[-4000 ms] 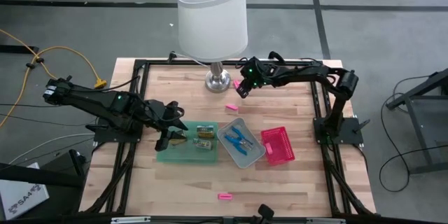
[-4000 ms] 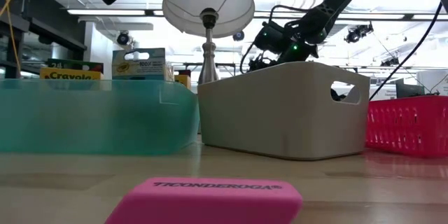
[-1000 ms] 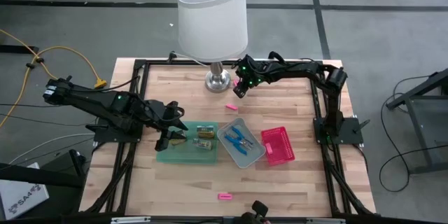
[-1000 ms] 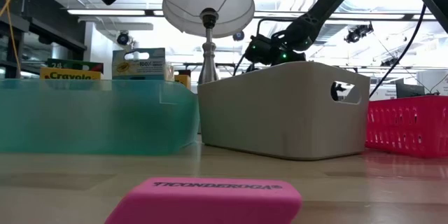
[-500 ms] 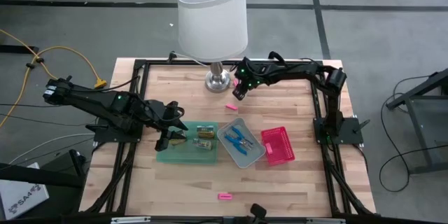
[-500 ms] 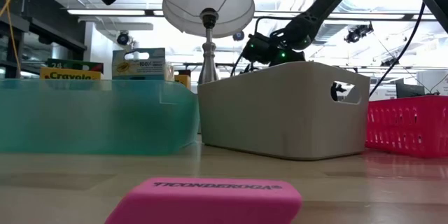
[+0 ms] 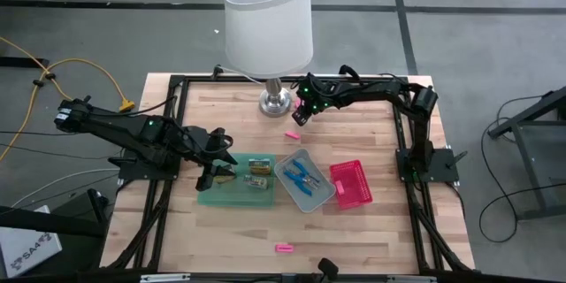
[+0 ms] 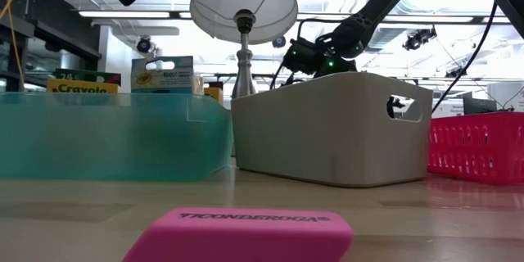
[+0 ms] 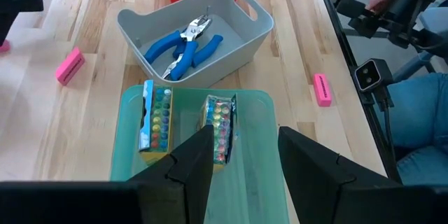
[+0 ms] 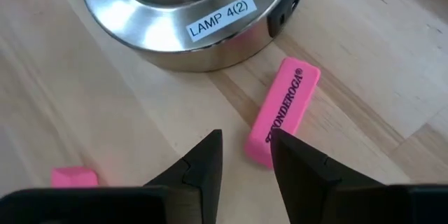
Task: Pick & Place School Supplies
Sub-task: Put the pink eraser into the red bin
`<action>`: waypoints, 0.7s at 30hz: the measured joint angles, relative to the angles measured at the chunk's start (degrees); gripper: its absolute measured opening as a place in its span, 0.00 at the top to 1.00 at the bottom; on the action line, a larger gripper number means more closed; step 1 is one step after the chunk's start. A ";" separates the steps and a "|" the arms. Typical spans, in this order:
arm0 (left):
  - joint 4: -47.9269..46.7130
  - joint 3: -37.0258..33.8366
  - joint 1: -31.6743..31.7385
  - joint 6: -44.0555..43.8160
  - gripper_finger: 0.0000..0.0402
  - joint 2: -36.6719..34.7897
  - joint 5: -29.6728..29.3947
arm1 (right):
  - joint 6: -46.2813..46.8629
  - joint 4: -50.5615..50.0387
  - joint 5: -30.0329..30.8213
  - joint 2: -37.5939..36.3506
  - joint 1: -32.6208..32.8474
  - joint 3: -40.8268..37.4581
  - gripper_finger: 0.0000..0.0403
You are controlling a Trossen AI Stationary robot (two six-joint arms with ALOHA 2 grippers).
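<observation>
My left gripper [image 7: 212, 172] is open over the left end of the green tray [image 7: 232, 196]. Two yellow-green packs [image 9: 155, 119] [image 9: 219, 127] lie in the tray ahead of its fingers and touch nothing of it. Two blue-handled pliers [image 9: 182, 42] lie in the grey tray [image 7: 303, 180]. My right gripper [image 10: 245, 161] is open and empty, low over the table by the lamp's metal base [image 10: 189, 14]. A pink eraser [image 10: 283, 108] lies flat just ahead of its fingers, beside the base. Another pink piece [image 10: 73, 177] lies near it.
The white-shaded lamp [image 7: 268, 19] stands at the table's far edge. A pink basket [image 7: 351, 183] sits right of the grey tray. More pink erasers lie loose on the wood, one mid-table [image 7: 292, 135] and one near the front edge [image 7: 283, 248].
My right gripper has sunk a little toward the table, closer to the lamp's base. My left gripper has kept still over the green tray.
</observation>
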 joint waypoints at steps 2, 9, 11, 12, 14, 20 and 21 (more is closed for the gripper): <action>0.00 0.00 0.02 0.00 0.61 0.00 0.00 | -0.71 0.02 0.24 0.00 0.00 0.00 0.72; -0.02 0.00 0.00 0.02 0.61 0.00 0.00 | -4.28 -0.93 -1.44 -0.35 -0.36 0.67 0.71; -0.01 0.00 0.02 0.02 0.61 0.00 0.00 | -4.40 -4.60 0.41 -0.35 -0.78 2.67 0.71; -0.02 0.00 0.01 0.02 0.61 0.00 0.00 | -4.58 -6.37 1.82 -0.32 -0.83 3.88 0.70; -0.02 0.00 0.00 0.04 0.61 0.00 0.00 | -5.65 -9.60 4.38 -0.21 -0.91 6.20 0.70; -0.02 0.01 0.02 0.04 0.61 0.00 0.00 | -4.89 -15.44 6.27 -0.11 -1.18 11.97 0.66; -0.02 0.01 0.00 0.04 0.61 0.00 0.00 | -4.22 -15.77 6.32 -0.11 -1.18 12.01 0.65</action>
